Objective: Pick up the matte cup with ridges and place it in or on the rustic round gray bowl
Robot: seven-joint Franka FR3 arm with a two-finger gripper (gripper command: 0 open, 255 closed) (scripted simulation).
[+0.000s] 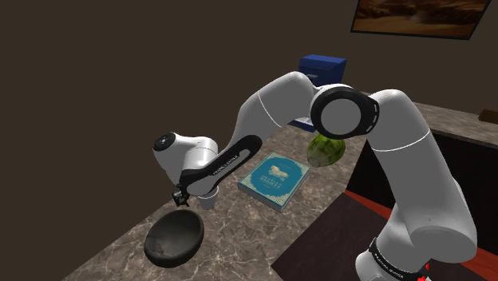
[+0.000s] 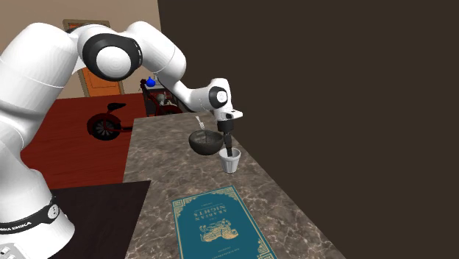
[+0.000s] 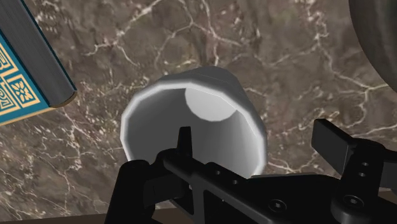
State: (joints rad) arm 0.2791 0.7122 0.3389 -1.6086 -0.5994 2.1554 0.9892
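On the brown marbled bench (image 2: 147,158), under a dark wall (image 2: 331,88), the pale cup (image 2: 231,165) stands upright (mouth up, long axis vertical) just beside the dark bowl (image 2: 206,142), on the second exterior view's right; fingers (image 3: 331,137) spread apart, straddling its rim, clasping nothing

So there's a teal book (image 1: 275,180) with gold print lying flat on the brown marble counter (image 1: 120,247), and past it a striped watermelon (image 1: 326,149) with a blue box (image 1: 322,70) just behind it. A framed picture (image 1: 421,16) hangs high on the wall in the shoulder view's upper right. The second exterior view gets you a red floor (image 2: 81,158) with some black round thing (image 2: 107,126) lying on it, can't tell what, plus an orange door (image 2: 99,81) further back.
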